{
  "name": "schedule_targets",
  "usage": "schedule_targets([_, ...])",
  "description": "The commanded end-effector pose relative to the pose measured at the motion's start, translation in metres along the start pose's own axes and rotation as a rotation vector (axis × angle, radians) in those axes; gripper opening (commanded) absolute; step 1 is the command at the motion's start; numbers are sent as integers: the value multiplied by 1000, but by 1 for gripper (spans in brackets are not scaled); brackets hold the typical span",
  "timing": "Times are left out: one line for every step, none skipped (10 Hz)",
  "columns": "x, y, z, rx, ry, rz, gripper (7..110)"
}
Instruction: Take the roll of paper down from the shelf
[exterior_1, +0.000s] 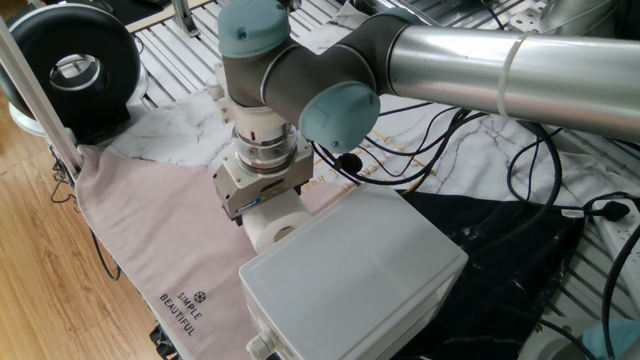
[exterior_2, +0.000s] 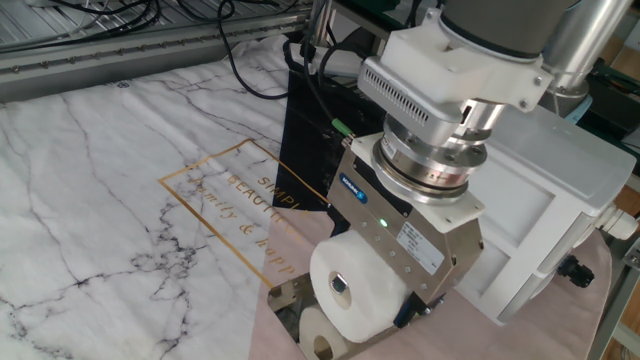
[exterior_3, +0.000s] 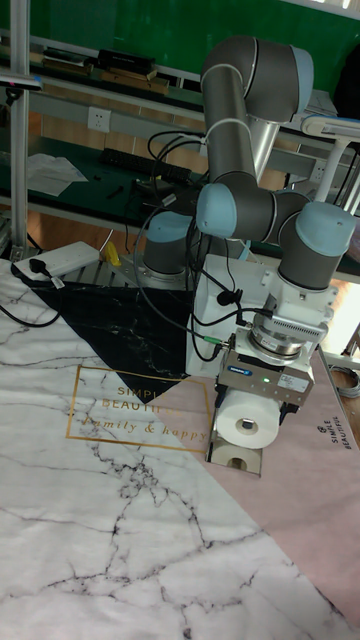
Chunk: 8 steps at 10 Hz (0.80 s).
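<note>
In one fixed view, the roll (exterior_1: 276, 221) is half hidden under the gripper (exterior_1: 262, 196).

In the other, it is clamped between the jaws just above the shelf (exterior_2: 292, 298).

The tall view agrees: taking the roll off the shelf is judged next.

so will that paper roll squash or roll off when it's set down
The roll of paper looks soft, so the gripper closed on it probably dents it slightly. Being a cylinder, it may roll if laid on its side, and seems light.
</note>
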<state>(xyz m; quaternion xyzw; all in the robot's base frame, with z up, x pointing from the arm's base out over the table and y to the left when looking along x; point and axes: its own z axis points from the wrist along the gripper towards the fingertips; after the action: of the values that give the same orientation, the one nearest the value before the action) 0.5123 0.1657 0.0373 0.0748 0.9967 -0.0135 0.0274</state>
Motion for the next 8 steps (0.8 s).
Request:
schedule_targets([2, -16, -2, 66, 25, 7, 7])
schedule_targets([7, -3, -2, 13, 44, -1, 7])
schedule_targets([5, 4, -2, -15, 34, -11, 7])
schedule_targets([3, 4, -2, -17, 28, -11, 7])
schedule_targets([1, 4, -2, -20, 20, -13, 44])
schedule_targets([0, 4, -3, -25, 17, -14, 44])
schedule_targets([-2, 3, -3, -26, 13, -14, 44])
schedule_targets([-2, 2, -2, -23, 12, -14, 44])
